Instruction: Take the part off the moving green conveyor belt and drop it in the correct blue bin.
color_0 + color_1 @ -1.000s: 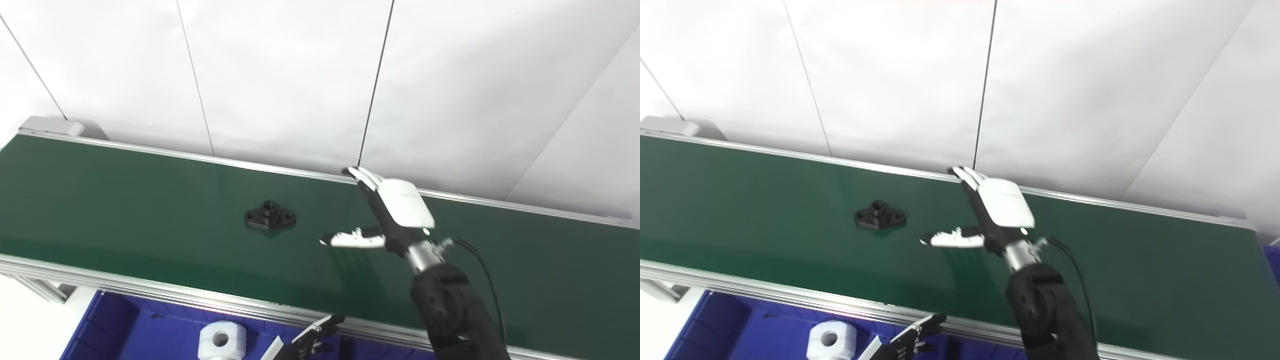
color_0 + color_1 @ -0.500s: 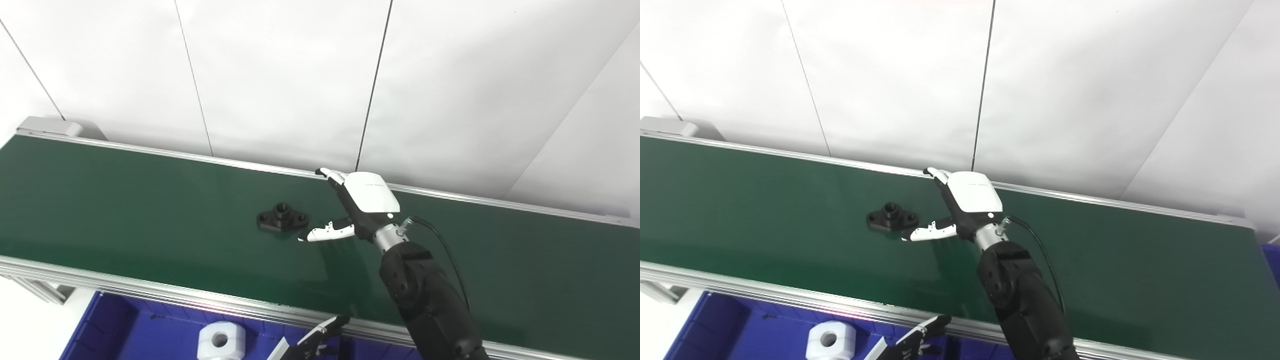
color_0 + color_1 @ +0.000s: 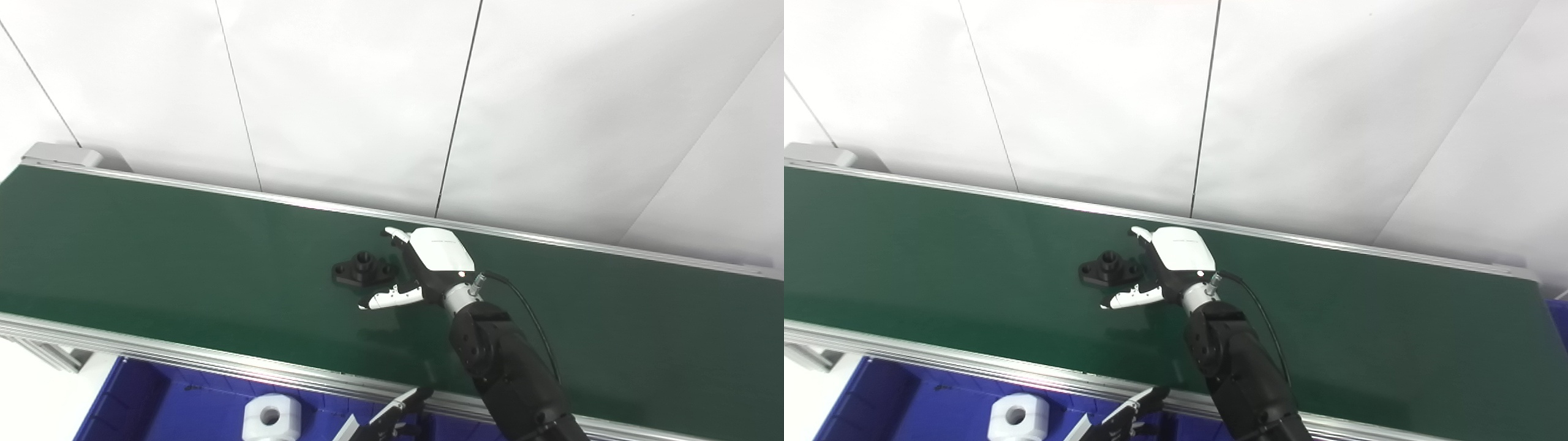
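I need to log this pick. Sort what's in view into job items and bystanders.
Job:
- black flanged part, lying on the belt
- green conveyor belt
- right hand, open beside the part
- blue bin

Bystanders:
- white block with a hole, already in the bin
- left hand, waiting low
- white wall panels

Open green conveyor belt [image 3: 153, 257] lies bare left of the black flanged part [image 3: 362, 269] — free approach there. On its right the right hand [image 3: 422, 266] crowds it, thumb [image 3: 389, 299] spread in front; the white wall [image 3: 343, 98] closes the far side.
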### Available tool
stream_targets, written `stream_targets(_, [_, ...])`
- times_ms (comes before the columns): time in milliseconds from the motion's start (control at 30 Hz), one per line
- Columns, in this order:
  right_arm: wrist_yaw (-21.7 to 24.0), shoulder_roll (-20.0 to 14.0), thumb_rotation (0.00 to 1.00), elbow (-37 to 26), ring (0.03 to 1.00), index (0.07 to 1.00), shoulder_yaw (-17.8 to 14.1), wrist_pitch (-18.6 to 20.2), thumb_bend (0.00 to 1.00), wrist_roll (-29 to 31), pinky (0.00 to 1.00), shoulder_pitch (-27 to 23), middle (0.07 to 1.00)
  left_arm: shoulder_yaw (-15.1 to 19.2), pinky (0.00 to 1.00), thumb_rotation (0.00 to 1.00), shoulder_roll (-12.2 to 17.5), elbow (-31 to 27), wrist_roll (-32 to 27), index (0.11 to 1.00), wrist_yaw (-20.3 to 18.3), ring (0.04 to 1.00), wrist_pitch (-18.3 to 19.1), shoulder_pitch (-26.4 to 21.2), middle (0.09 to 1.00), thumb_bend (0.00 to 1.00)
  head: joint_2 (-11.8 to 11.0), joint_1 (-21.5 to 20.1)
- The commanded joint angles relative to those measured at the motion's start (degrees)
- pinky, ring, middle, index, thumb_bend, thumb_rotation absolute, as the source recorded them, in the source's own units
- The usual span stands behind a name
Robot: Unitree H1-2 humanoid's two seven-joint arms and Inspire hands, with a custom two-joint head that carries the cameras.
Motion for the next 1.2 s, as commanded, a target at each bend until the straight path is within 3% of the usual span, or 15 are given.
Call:
stream_targets(0, [-1.8,1.1,0.68,0.6,0.698,0.880,0.6,1.1,0.89,-0.3,0.62,-2.3,0.775,-0.5,0.80,0.69,0.0,-1.9,0.2,0.918,0.1,0.919,-1.0,0.5,0.946,0.87,0.1,0.1])
stream_targets(433, [-7.6,1.4,0.60,5.9,0.665,0.842,2.7,-0.3,0.81,1.2,0.59,-1.4,0.743,-1.0,0.79,0.70,-0.2,-2.5,1.2,0.920,0.5,0.921,-1.0,1.2,0.947,0.86,0.6,0.8])
stream_targets(567, [-11.0,1.3,0.56,7.0,0.595,0.800,3.6,-1.4,0.78,0.7,0.52,-1.2,0.691,-1.0,0.79,0.70,-0.2,-2.3,1.1,0.919,0.3,0.917,-1.2,1.0,0.944,0.85,0.7,0.9])
stream_targets(767, [-13.0,0.6,0.53,8.0,0.570,0.759,7.1,-1.6,0.70,-1.0,0.49,-1.1,0.659,-1.0,0.79,0.70,-0.5,-3.0,1.6,0.917,0.5,0.915,-0.4,1.3,0.942,0.85,1.1,1.2])
stream_targets(867, [-14.7,-0.1,0.47,8.6,0.501,0.708,10.1,-2.1,0.65,-3.7,0.43,-0.9,0.608,-1.0,0.80,0.70,-0.5,-3.1,1.5,0.918,0.4,0.920,0.1,1.3,0.944,0.85,1.2,1.2])
stream_targets(933, [-16.8,-0.6,0.29,9.6,0.428,0.580,12.4,-2.3,0.56,-5.7,0.35,-0.7,0.540,-1.0,0.80,0.69,-0.5,-3.0,1.5,0.918,0.4,0.921,-0.1,1.2,0.944,0.85,1.3,1.2])
stream_targets(1033, [-16.9,-1.4,0.06,10.3,0.277,0.501,15.8,-1.4,0.53,-7.8,0.21,-0.3,0.483,-1.1,0.80,0.68,-0.5,-3.0,1.6,0.915,0.5,0.920,0.0,1.2,0.943,0.84,1.4,1.3])
stream_targets(1167, [-16.6,-1.9,0.00,11.3,0.153,0.486,18.1,-1.3,0.53,-8.3,0.10,0.5,0.470,-1.1,0.80,0.68,-0.4,-3.3,1.6,0.916,0.3,0.919,0.4,1.1,0.942,0.84,1.6,1.3])
